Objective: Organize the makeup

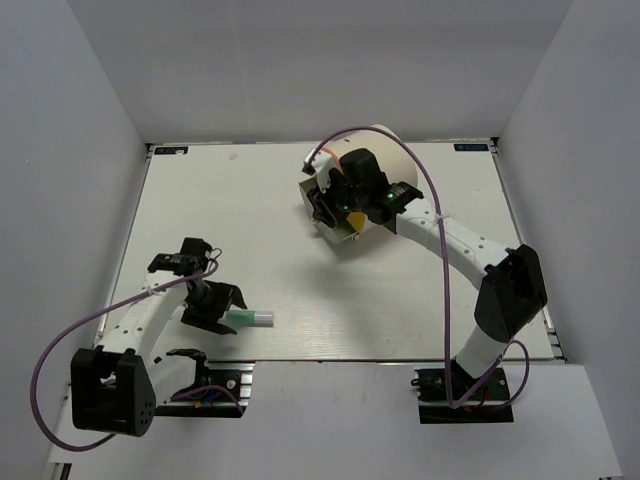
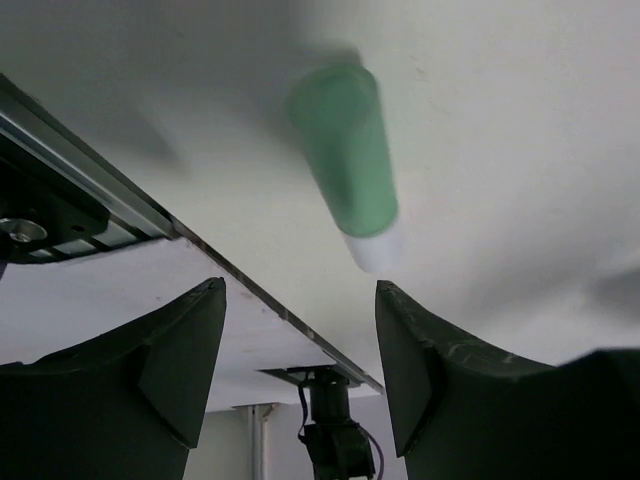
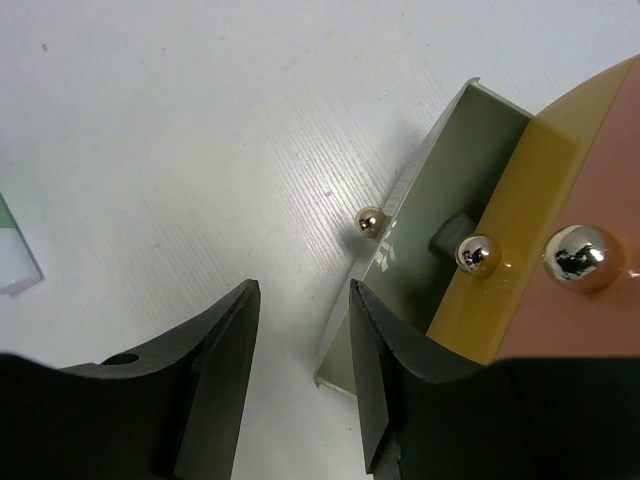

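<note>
A mint green tube [image 1: 248, 318] with a white cap lies on the white table near the front left. It also shows in the left wrist view [image 2: 345, 150], just beyond my fingertips. My left gripper [image 1: 218, 310] [image 2: 300, 288] is open and empty, right beside the tube's green end. My right gripper [image 1: 330, 215] [image 3: 303, 292] is open and empty, at the corner of a pulled-out pale green drawer [image 3: 440, 190] of the cream drum [image 1: 385, 160]. The tube's end shows at the left edge of the right wrist view [image 3: 12, 255]. Brushes, lavender tube, lipstick and case are out of view.
The drum's face shows a yellow drawer [image 3: 520, 240] and a pink one [image 3: 600, 200], each with a silver ball knob. A dim grey shape lies inside the open drawer. The table's front edge [image 1: 400, 360] runs close in front of the tube. White walls enclose the table.
</note>
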### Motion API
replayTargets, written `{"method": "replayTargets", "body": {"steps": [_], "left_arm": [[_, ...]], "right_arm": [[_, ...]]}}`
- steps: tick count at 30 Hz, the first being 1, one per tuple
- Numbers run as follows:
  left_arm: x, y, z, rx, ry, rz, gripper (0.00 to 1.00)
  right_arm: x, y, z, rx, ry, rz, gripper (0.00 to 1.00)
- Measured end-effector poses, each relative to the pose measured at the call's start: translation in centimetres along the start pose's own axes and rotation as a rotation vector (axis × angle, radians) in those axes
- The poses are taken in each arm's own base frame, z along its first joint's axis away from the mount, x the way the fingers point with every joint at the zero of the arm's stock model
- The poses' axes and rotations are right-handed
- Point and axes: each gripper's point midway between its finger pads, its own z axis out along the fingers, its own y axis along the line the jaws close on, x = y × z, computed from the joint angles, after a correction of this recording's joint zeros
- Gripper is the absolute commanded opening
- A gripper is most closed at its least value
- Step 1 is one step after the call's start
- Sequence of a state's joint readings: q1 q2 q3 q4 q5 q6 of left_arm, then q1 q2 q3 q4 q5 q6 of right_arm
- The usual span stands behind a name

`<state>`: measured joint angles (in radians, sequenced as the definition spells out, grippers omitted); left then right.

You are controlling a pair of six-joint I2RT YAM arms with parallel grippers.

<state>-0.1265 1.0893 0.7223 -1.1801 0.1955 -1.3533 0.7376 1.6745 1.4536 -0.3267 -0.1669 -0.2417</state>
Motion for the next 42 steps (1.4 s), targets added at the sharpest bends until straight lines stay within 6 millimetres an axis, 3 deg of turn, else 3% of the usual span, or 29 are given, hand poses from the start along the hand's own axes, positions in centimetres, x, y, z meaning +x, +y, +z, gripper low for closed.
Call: {"method": "replayTargets", "body": {"steps": [7,15,20,24,29,37,42], "left_arm": [[-0.5,2.1,3.7,-0.099,0.004,-0.056,0.72],[-1.7,-0.3,5.1,-0.050,-0.028,-0.064,0.70],[-1.5,-1.7,4.3,0.018,-0.025,-0.044,0.64],[-1.5,-3.7,2.5,0.140,-0.051,-0.019,0.68],[-2.6,-7.1,0.8,0.262,-0.113,-0.003,0.80],[-5.9,-12.6,2.1,0.237,-0.212,-0.053,0.92],[-8.2,-18.0,3.3,0.219,-0.249,-0.094,0.92]], "right_arm": [[-1.3,-0.9,-0.9,-0.036,-0.037,0.019,0.48],[-1.5,-1.3,-1.6,-0.059,-0.048,0.032,0.49],[-1.5,-1.5,-1.8,-0.058,-0.050,0.033,0.50],[-1.5,-1.5,-1.9,-0.059,-0.050,0.036,0.50],[-1.4,-1.6,-1.9,-0.061,-0.051,0.036,0.50],[-0.9,-1.4,-1.9,-0.064,-0.041,0.040,0.50],[-0.4,-1.3,-2.4,-0.058,-0.034,0.039,0.50]]}}
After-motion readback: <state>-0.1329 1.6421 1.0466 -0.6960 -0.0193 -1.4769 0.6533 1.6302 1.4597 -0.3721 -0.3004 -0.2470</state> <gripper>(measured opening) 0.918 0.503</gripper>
